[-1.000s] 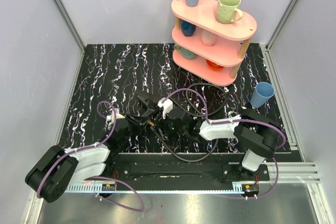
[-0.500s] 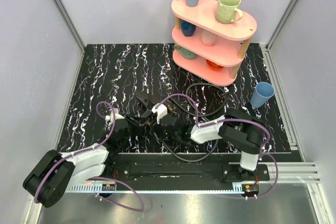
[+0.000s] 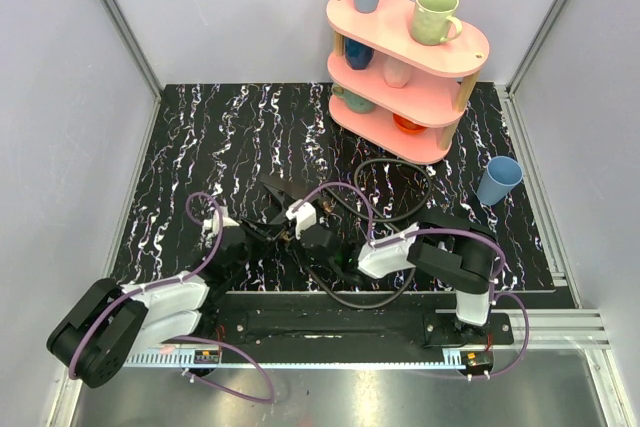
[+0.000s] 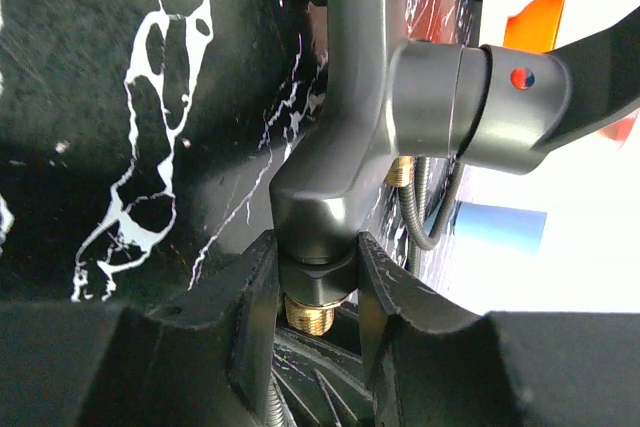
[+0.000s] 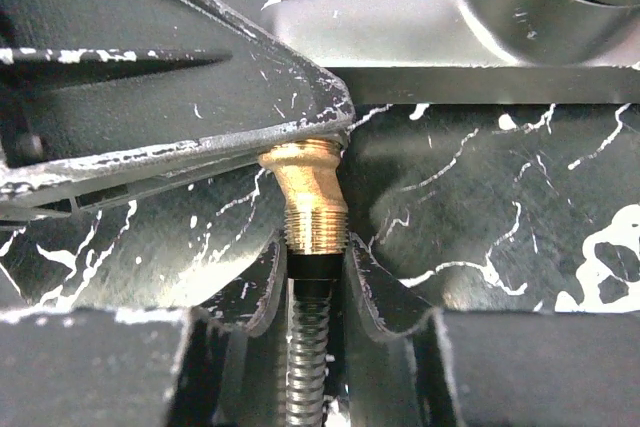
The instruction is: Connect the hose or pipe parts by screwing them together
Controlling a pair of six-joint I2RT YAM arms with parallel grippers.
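Left arm: the left fingers (image 4: 250, 297) pinch the angular piece (image 4: 340, 147) at its dark collar. Its brass thread (image 4: 310, 312) points to 6 o'clock in the left wrist view. From above, the piece sits toward 7 o'clock of the table (image 3: 200, 147) centre.

Joint: the hose (image 5: 308, 357) end nut (image 5: 310, 269) meets the tip of the thread. Most of the brass shows bare, so we judge the parts are mated and the screwing is barely begun.

Right arm: the right fingers (image 5: 375, 292) close on the nut, pinching it, with the hose trailing to 6 o'clock between them. The slack coils toward 2 o'clock of the joint.

Next: we expect the right wrist must turn the nut about the hose axis, held square to the thread, while the left holds firm. A tilted nut risks cross-threading.
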